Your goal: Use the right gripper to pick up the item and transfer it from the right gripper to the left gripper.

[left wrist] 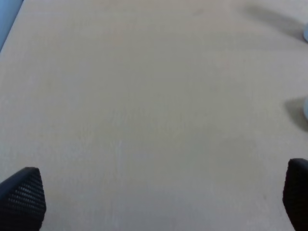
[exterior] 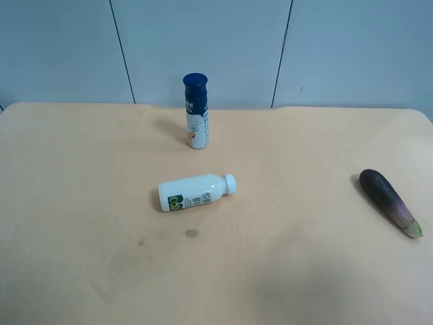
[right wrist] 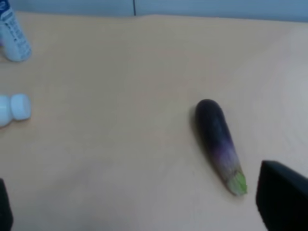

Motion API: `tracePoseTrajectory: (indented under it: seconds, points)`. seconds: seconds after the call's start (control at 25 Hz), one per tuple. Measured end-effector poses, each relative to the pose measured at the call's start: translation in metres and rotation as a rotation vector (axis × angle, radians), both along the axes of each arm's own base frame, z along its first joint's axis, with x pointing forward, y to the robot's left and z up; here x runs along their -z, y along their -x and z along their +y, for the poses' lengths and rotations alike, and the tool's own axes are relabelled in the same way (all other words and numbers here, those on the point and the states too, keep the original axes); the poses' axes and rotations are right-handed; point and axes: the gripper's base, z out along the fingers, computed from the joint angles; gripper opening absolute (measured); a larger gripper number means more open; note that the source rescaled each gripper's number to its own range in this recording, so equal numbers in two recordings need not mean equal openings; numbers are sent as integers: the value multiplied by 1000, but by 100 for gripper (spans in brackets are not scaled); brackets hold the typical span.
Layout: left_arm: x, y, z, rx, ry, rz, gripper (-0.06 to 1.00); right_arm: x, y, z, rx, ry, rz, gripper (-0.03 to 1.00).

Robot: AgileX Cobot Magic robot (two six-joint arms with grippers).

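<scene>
The item, a slim dark purple eggplant (exterior: 390,200) with a small green stem tip, lies on the table at the exterior high view's right edge. It also shows in the right wrist view (right wrist: 219,143), lying free ahead of the fingers. My right gripper (right wrist: 144,211) is open and empty; one black fingertip (right wrist: 281,197) sits just beside the stem tip, the other at the opposite frame edge. My left gripper (left wrist: 159,202) is open and empty over bare table, its fingertips (left wrist: 23,198) wide apart. Neither arm shows in the exterior high view.
A white bottle with green print (exterior: 196,192) lies on its side mid-table. A blue-capped bottle (exterior: 196,112) stands upright behind it. Both show at the edge of the right wrist view (right wrist: 12,33). The tan table (exterior: 101,237) ends at a blue-grey wall.
</scene>
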Motion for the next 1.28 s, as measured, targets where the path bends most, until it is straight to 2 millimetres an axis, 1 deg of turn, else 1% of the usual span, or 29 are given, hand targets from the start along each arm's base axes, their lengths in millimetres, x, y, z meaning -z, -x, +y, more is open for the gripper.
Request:
tracePoseTrajectory:
  seconds: [0.28, 0.4, 0.48, 0.52, 0.72, 0.84, 0.92, 1.0, 1.16, 1.28]
  points:
    - [0, 0, 0, 0, 0, 0, 100, -3, -1, 1, -6, -14, 24, 100]
    - [0, 0, 0, 0, 0, 0, 100, -24, -19, 2, 16, -18, 136, 100]
    - [0, 0, 0, 0, 0, 0, 100, -37, -36, 2, 25, -7, 213, 100]
    - [0, 0, 0, 0, 0, 0, 100, -37, -36, 2, 25, -7, 213, 100]
    - [0, 0, 0, 0, 0, 0, 100, -62, -92, 4, 34, 50, 388, 100]
    - [0, 0, 0, 0, 0, 0, 100, -68, -126, 7, 20, 84, 484, 100]
    - [0, 0, 0, 0, 0, 0, 100, -67, -146, 9, 8, 106, 537, 100]
    - [0, 0, 0, 0, 0, 0, 100, -64, -161, 9, 11, 134, 574, 100]
    - [0, 0, 0, 0, 0, 0, 100, -53, -183, 8, 20, 176, 654, 98]
    - [0, 0, 0, 0, 0, 0, 100, -40, -198, 9, 4, 207, 727, 97]
